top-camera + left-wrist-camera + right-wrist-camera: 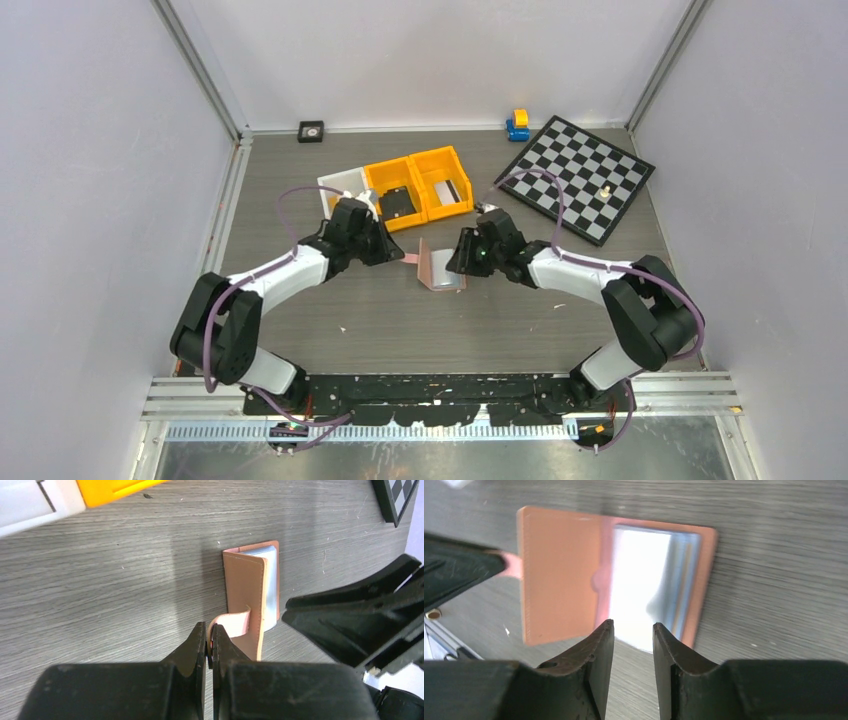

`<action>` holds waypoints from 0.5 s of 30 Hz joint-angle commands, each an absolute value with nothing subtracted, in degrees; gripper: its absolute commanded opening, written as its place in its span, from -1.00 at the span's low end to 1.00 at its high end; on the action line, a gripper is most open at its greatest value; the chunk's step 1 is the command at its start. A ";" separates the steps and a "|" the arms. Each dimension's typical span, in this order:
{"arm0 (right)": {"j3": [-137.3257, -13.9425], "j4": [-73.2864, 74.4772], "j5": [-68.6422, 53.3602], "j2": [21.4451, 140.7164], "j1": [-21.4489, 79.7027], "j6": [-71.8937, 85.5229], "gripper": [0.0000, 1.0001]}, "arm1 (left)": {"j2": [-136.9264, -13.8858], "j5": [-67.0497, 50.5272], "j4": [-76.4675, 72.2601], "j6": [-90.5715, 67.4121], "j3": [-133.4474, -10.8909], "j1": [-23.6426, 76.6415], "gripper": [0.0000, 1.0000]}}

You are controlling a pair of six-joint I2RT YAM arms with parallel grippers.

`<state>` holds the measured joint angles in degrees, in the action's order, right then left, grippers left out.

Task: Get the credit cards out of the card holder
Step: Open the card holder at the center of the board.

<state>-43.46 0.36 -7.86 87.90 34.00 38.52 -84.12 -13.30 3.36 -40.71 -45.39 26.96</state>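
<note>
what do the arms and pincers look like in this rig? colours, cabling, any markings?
Left arm and right arm: black joint housings, white links, a purple cable looping along each. Left pincer and right pincer: matte black, two tapered fingers. No readable markings; a green light glows on the right wrist.

Overhead, wrist close-ups sharing card holder (440, 268)
</note>
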 commanded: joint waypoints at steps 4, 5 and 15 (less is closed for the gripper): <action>-50.24 -4.29 -9.36 92.19 39.91 33.74 -0.37 | -79.41 -11.38 3.26 -39.77 -43.69 26.37 -0.89; -51.10 -4.30 -9.59 93.45 40.34 33.52 -0.41 | -79.29 -11.63 3.21 -39.67 -43.46 26.37 -0.85; -56.03 -5.65 -13.14 102.10 41.30 33.66 -0.71 | -78.71 -19.63 -5.72 -41.19 -39.34 26.13 0.19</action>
